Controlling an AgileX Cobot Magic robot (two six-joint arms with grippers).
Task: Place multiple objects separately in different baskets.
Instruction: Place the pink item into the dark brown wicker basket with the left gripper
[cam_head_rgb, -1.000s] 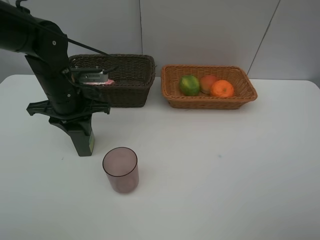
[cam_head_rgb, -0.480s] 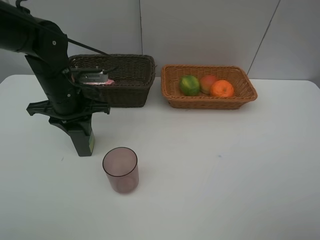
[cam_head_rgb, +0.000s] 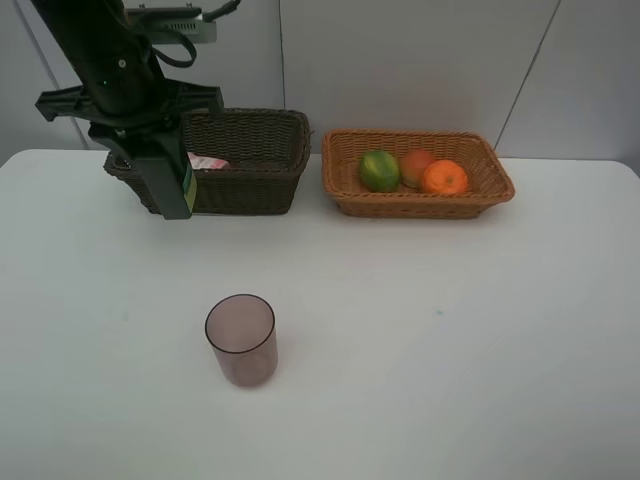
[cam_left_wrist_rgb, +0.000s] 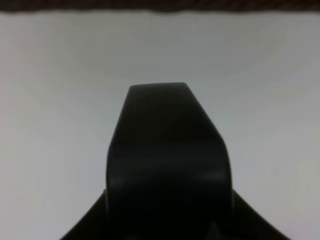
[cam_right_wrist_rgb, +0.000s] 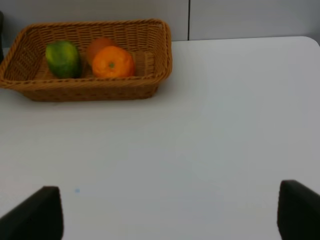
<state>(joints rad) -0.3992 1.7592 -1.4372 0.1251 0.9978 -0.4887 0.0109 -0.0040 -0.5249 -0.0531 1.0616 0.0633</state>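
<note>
Bottle (cam_head_rgb: 187, 187), dark green, sits clamped in your left gripper (cam_head_rgb: 172, 195), lifted before the dark brown basket (cam_head_rgb: 255, 150); a pink bottle (cam_head_rgb: 207, 162) lies inside it. Purplish cup (cam_head_rgb: 241, 338) stands on the table (cam_head_rgb: 450, 320). Lime (cam_head_rgb: 379, 170), red-yellow fruit (cam_head_rgb: 414, 166) and orange (cam_head_rgb: 444, 177) share the tan basket (cam_head_rgb: 420, 205). Your right gripper (cam_right_wrist_rgb: 170, 210) is spread wide, holding nothing.

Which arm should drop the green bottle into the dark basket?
Left. The left gripper already grips the dark green bottle, lifted off the table right at the dark brown basket. The right gripper is open and empty, facing the tan basket.
</note>
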